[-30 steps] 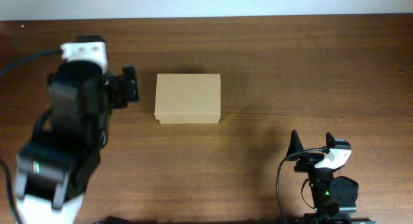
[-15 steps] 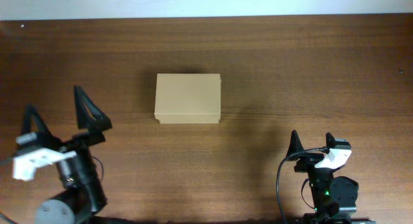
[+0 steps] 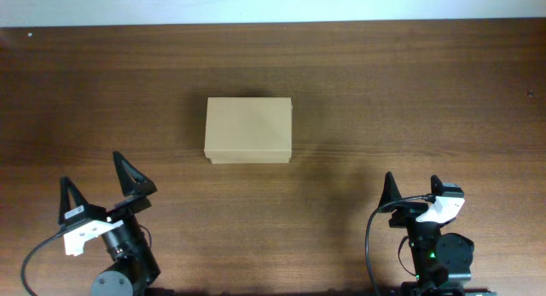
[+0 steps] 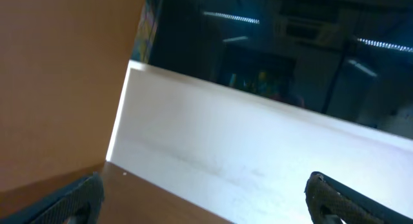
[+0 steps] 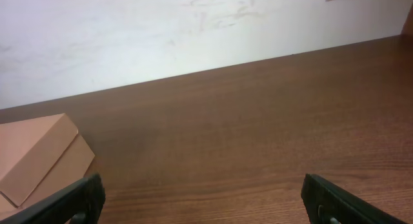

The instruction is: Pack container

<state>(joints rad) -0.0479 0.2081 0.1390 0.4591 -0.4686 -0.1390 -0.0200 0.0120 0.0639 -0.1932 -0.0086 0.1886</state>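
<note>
The container (image 3: 248,130) sits closed in the middle of the desk (image 3: 426,91), its long side running left to right. The left tool (image 3: 93,172) and the right tool (image 3: 412,180) sit by the near edge, spread wide, holding nothing. Neither looks clearly nearer.

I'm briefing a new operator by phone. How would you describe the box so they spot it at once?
Seen from overhead, start with the dark brown wooden table. Near its middle, a little toward the far wall side, lies the container. It is a plain, unmarked tan cardboard box with its lid shut, much paler than the wood and the only loose thing on it.
</note>
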